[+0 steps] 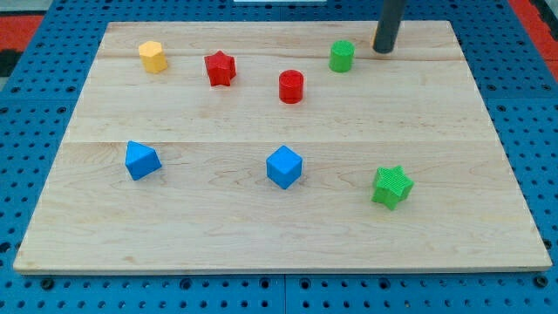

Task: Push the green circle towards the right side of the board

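Observation:
The green circle (341, 56) is a small green cylinder near the view's top, right of centre, on the wooden board (279, 222). My tip (384, 50) is the lower end of the dark rod coming down from the view's top edge. It stands just right of the green circle and slightly above it in the view, with a small gap between them.
A red cylinder (291, 86) sits left and below the green circle. A red star (221, 68) and a yellow hexagon (153, 57) lie further left. A blue block (141, 160), a blue cube (284, 167) and a green star (391, 187) lie lower down.

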You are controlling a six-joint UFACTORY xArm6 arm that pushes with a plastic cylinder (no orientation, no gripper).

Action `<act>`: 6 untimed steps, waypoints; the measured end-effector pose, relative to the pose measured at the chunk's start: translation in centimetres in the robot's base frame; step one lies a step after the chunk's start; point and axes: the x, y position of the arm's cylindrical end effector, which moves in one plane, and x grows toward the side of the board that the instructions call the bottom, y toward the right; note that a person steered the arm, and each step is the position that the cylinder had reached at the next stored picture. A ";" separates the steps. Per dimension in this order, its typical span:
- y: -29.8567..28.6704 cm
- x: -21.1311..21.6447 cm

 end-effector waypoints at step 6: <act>-11.4 4.6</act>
